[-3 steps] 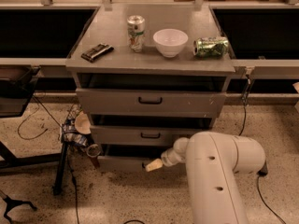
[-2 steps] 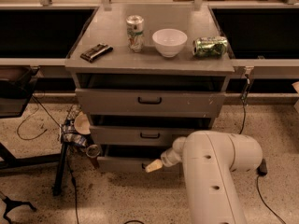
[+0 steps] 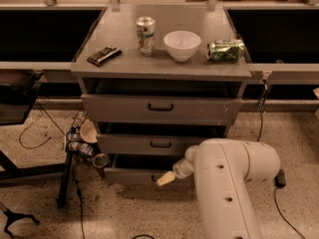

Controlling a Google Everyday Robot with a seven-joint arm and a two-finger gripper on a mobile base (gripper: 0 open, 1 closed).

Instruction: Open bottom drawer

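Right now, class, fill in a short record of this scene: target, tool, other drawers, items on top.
target: bottom drawer, lowest of three, dark gap above its front
tool: gripper at that drawer's front, near its middle
other drawers: middle drawer; top drawer
on top: upright can, white bowl, can on its side, dark flat object
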